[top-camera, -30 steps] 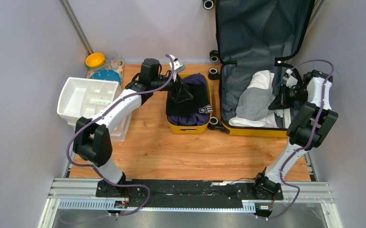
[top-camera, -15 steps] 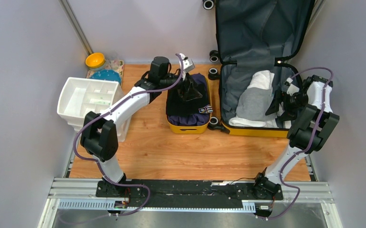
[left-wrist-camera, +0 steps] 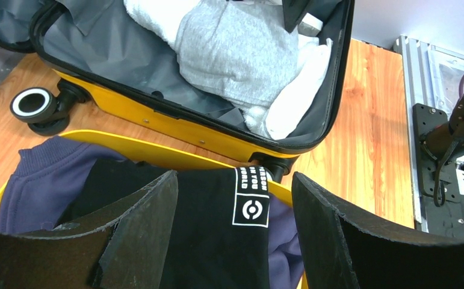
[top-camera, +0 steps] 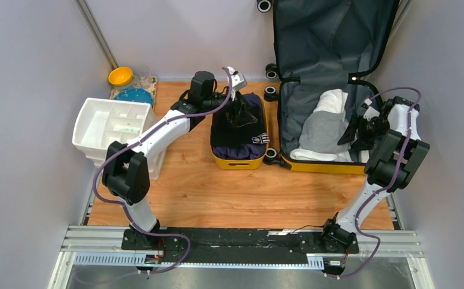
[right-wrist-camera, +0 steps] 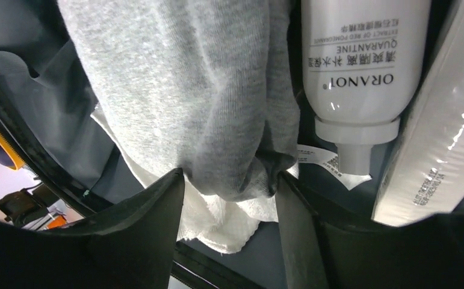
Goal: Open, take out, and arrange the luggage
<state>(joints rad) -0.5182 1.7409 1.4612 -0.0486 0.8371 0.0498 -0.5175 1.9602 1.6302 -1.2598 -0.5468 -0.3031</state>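
Luggage (top-camera: 331, 42) stands at the far right of the wooden table, wide open, its grey-lined lid leaning against the far wall and its yellow shell lying flat. A grey garment (top-camera: 324, 129) and a white towel (top-camera: 336, 98) lie inside. The right gripper (top-camera: 351, 135) reaches into the shell from the right. The left gripper (top-camera: 238, 114) hovers above dark clothes in the yellow tub (top-camera: 238, 161) just left of the case

From the left wrist, the left gripper (left-wrist-camera: 234, 186) has its jaws wide and empty over a black garment (left-wrist-camera: 205, 241). Beyond is the luggage (left-wrist-camera: 175, 123), with glossy yellow wall, black zipper trim and black wheel (left-wrist-camera: 34, 105). The shell looks stiff and slick, so it is probably best held by its rim; it may roll

From the right wrist, the right gripper (right-wrist-camera: 229, 180) has its jaws parted either side of a fold of the grey garment (right-wrist-camera: 175, 84), apparently not pinching it. The cloth looks soft and light, best taken at that fold. To its right lie a white ORANOT bottle (right-wrist-camera: 361, 60) and a wrapped white pack (right-wrist-camera: 440, 120)
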